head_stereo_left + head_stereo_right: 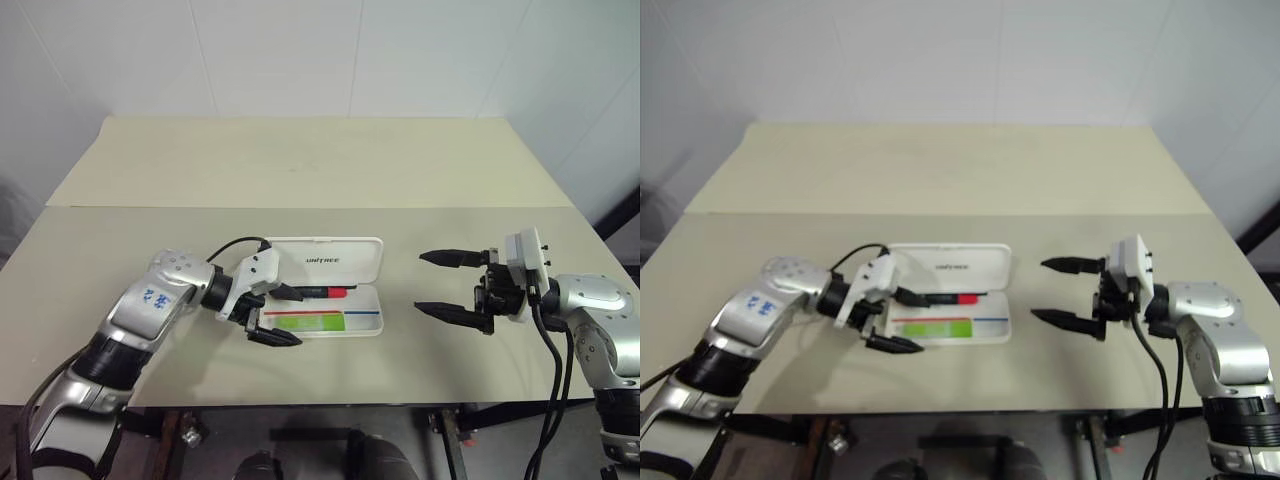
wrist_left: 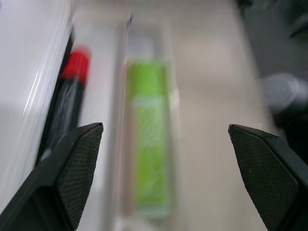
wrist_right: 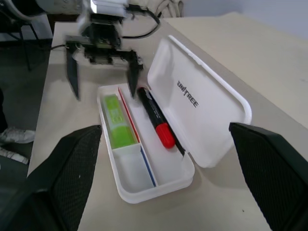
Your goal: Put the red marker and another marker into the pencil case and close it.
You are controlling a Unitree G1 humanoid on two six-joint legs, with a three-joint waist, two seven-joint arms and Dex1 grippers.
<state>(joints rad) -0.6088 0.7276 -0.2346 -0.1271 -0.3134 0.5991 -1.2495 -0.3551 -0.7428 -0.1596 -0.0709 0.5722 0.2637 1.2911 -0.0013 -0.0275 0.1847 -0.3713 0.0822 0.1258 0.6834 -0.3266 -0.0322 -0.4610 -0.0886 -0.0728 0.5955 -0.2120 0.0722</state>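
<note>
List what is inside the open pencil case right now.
Inside the pencil case: the red marker in the compartment next to the lid, and the green marker in the narrower outer one. Whatever lies beneath them is covered.

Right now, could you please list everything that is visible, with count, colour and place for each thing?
table: one, beige, under everything.
pencil case: one, white, open on the table near its front middle, lid laid back.
red marker: one, black with red end, lying in the case compartment next to the lid.
green marker: one, light green, lying in the case compartment away from the lid.
left gripper: one, black jaws open, at the case's left end.
right gripper: one, black jaws open, right of the case, apart from it.
</note>
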